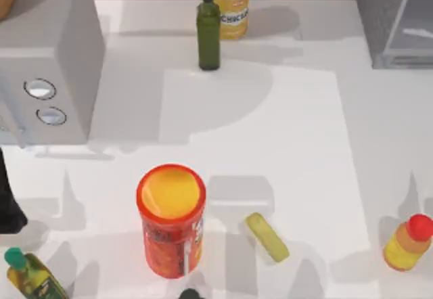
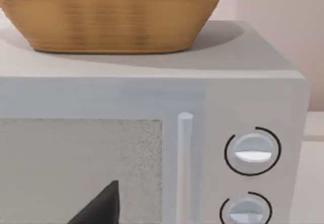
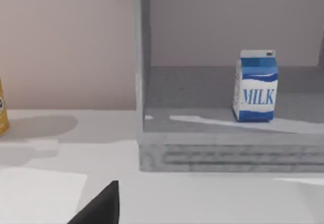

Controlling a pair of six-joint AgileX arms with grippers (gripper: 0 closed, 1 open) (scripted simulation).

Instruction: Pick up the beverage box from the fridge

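so, of the right gripper (image 3: 96,206) one dark fingertip shows in the right wrist view, and i cannot tell if it is open or closed. it is in front of the fridge (image 3: 152,148), apart from it. the milk carton (image 3: 255,85) stands upright on the grey floor inside the fridge, white and blue with the word milk. in the top view the fridge (image 1: 396,21) is at the far right corner of the table (image 1: 304,143). the left gripper (image 2: 96,206) faces the microwave (image 2: 243,97) at the far left; its state i cannot tell. a wicker basket (image 2: 111,16) sits on top of the microwave.
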